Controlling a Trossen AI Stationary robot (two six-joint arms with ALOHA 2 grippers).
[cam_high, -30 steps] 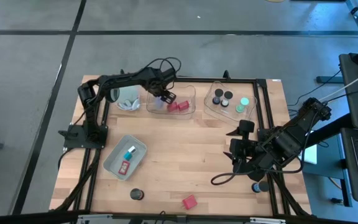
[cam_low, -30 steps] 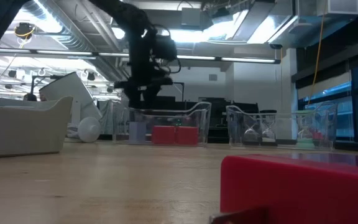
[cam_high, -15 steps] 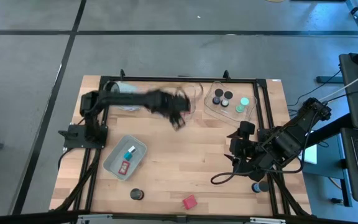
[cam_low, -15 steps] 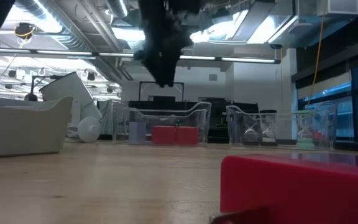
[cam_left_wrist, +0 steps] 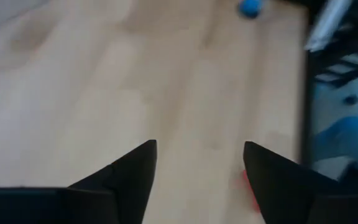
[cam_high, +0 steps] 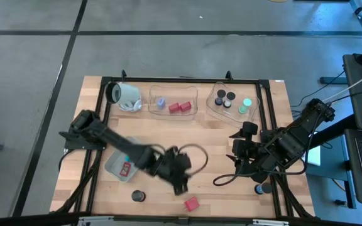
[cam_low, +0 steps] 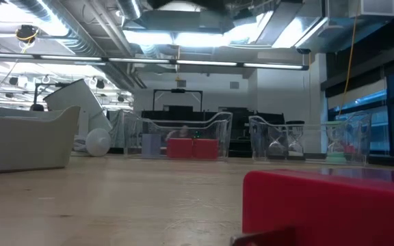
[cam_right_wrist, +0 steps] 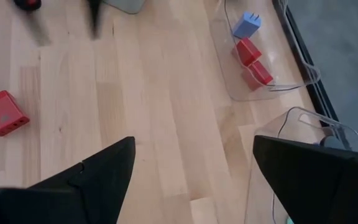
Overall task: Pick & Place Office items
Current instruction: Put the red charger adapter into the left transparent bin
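Note:
My left gripper [cam_high: 181,185] hangs open over bare wood near the table's near edge, just short of a red block [cam_high: 191,203]; its wrist view shows wood between the fingers [cam_left_wrist: 199,146] and an edge of the red block by the right one. A black cylinder [cam_high: 138,196] stands on the wood to its left. My right gripper [cam_high: 237,147] waits open at the right, nothing between its fingers [cam_right_wrist: 192,142]. The far clear tray [cam_high: 193,94] holds two red blocks [cam_high: 178,107] and a blue piece [cam_high: 161,100]. A second clear tray [cam_high: 213,110] holds black cylinders [cam_high: 225,98] and a mint-green disc [cam_high: 247,102].
A grey-blue tray [cam_high: 115,164] with a small red card [cam_high: 127,168] lies under my left arm. A large white cylinder [cam_high: 121,94] lies at the far left. A dark frame [cam_high: 266,107] runs round the table. The low view has the red block [cam_low: 327,205] close in front.
My left gripper has swung fast from over the far clear tray toward the table's near edge, turning as it went, and now hangs by the red block. It has left the low view. My right arm has kept still.

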